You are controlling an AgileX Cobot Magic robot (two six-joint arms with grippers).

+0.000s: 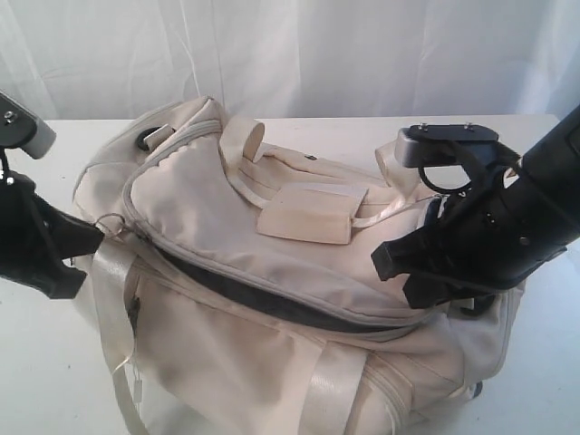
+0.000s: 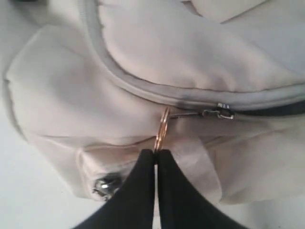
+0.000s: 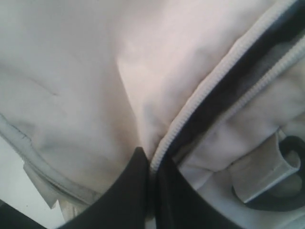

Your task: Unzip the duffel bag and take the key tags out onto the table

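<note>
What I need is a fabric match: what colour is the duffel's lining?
Dark grey lining, clearest in the exterior view.

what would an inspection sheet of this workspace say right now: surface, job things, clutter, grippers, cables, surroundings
surface: white table, bare where it shows
duffel bag: cream, lying on the table, main zipper partly open onto dark lining
key tags: not seen, none on the table
clutter: nothing seen
left gripper: shut on the zipper's ring pull at the bag's end
right gripper: shut, pinching the bag's fabric edge beside the open zipper
cables: a dark loop at the right arm's wrist, perhaps a cable, clear of the bag
surroundings: white curtain behind the table
</note>
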